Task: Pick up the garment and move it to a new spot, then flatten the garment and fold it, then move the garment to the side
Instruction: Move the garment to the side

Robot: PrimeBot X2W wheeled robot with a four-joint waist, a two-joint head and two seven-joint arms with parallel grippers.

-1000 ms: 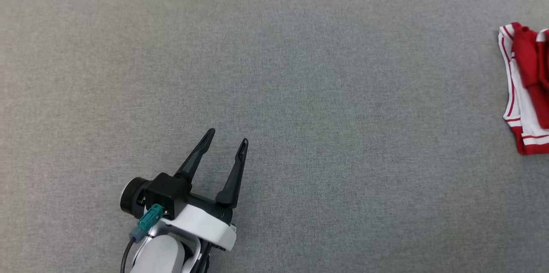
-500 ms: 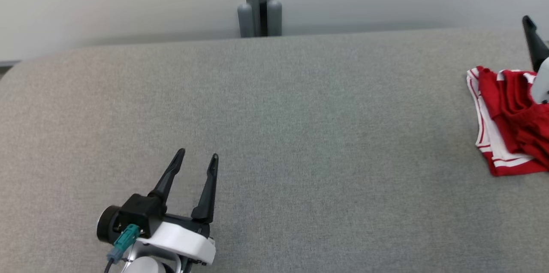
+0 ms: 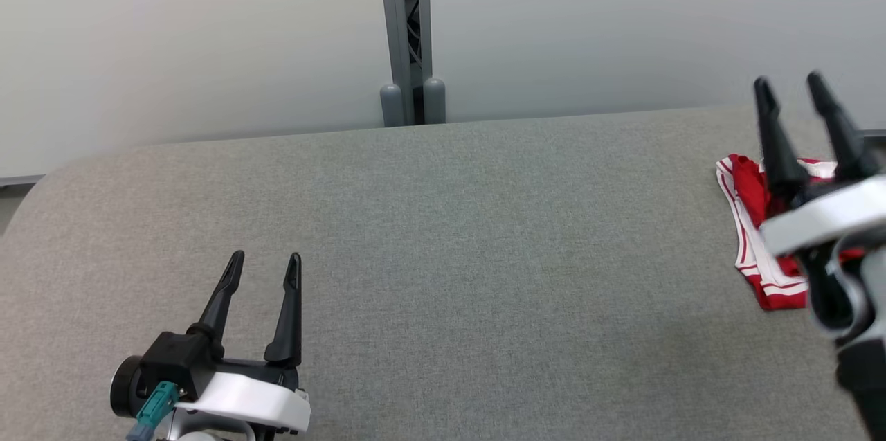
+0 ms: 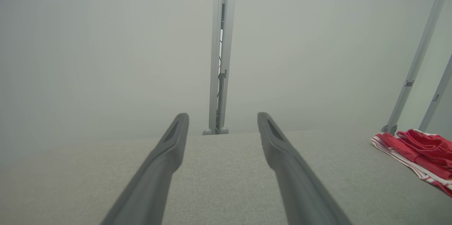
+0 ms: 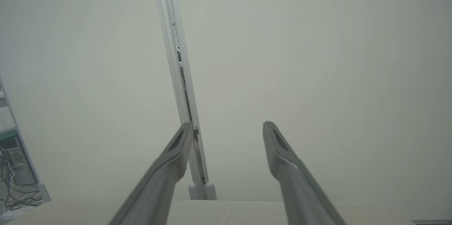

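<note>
**Both grippers open and empty; garment lies far to the right of the post**

A grey post (image 3: 408,32) stands against the pale wall (image 3: 173,46) at the far edge of the grey fabric-covered table (image 3: 443,233), and it serves as the marker here.

The garment (image 3: 747,192), red with white striped trim, lies bunched on the table well to the right of the post and a little nearer the robot, close to the table's right end. In the left wrist view it (image 4: 420,151) sits far right of the post (image 4: 219,59), flat on the cloth surface.

The left gripper (image 3: 266,259) is to the left of the post and much nearer the robot, above bare table. Its two dark fingers are spread wide with nothing between them, as the left wrist view (image 4: 222,116) also shows.

The right gripper (image 3: 788,81) is far to the right of the post, and its pale body overlaps the garment in the head view. It does not touch the cloth. Its fingers are likewise parted wide and hold nothing. In the right wrist view (image 5: 228,125) they point at the wall just right of the post (image 5: 176,59).
</note>
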